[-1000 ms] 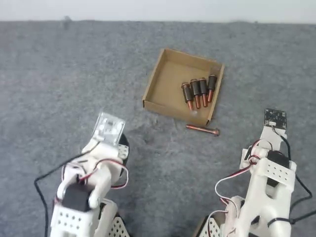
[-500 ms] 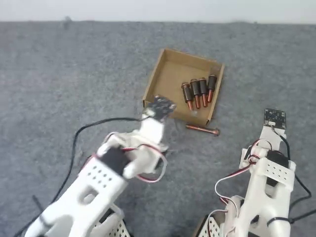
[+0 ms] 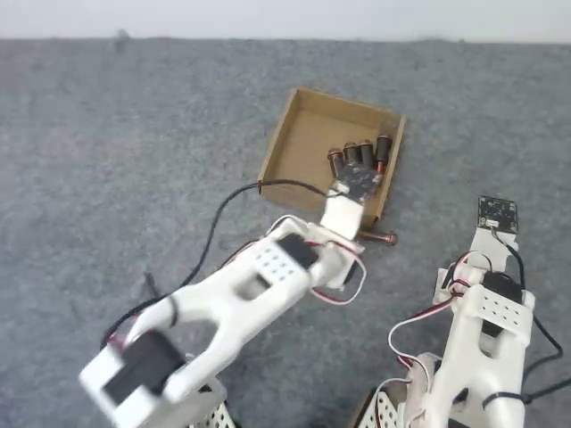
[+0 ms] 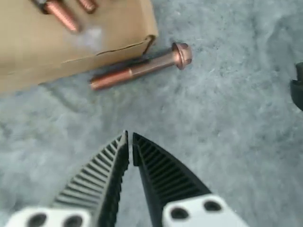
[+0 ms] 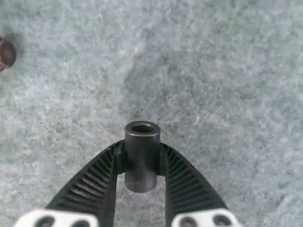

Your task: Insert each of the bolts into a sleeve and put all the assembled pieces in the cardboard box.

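A loose copper bolt (image 4: pixel 142 69) lies on the grey carpet against the front wall of the cardboard box (image 4: pixel 71 54). My left gripper (image 4: pixel 129 138) hovers just short of it, shut and empty. In the high view the left arm (image 3: pixel 268 276) stretches across to the box (image 3: pixel 277 152), covering part of the bolt (image 3: pixel 382 238). Several assembled bolt-and-sleeve pieces (image 3: pixel 361 153) lie inside the box. My right gripper (image 5: pixel 141 150) is shut on an upright black sleeve (image 5: pixel 142 158), and the bolt's head (image 5: pixel 5 53) shows farther off.
The right arm (image 3: pixel 486 312) stands at the front right, a short way from the box's corner. Bare grey carpet (image 3: pixel 134 134) spreads to the left of the box and behind it.
The left arm has swung from the front left across to the box's front wall, over the loose bolt. The right arm has kept still with the sleeve.
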`<act>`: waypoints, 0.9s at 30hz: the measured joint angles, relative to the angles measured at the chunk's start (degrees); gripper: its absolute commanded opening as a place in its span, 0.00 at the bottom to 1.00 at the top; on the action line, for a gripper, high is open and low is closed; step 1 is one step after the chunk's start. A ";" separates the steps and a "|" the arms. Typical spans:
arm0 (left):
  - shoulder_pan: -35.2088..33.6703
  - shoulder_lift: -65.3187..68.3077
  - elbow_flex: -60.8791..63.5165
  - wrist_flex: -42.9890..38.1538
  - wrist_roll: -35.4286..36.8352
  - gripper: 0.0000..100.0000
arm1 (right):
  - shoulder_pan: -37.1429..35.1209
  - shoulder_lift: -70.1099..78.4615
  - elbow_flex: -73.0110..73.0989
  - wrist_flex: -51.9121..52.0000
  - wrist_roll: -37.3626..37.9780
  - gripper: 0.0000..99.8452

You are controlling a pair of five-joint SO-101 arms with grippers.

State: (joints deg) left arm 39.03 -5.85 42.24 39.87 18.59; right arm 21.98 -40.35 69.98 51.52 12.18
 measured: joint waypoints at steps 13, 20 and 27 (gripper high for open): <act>0.09 25.32 -21.19 -6.86 0.26 0.01 | 0.00 0.00 0.00 0.00 0.00 0.01; 0.44 31.47 -29.54 -6.77 0.35 0.01 | 0.00 0.00 0.00 -1.05 0.00 0.01; 0.26 34.90 -34.55 -6.77 0.35 0.01 | 0.00 0.00 0.00 -1.05 0.00 0.01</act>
State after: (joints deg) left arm 39.30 29.05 7.69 33.10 18.95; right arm 21.98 -40.35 69.98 50.46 12.18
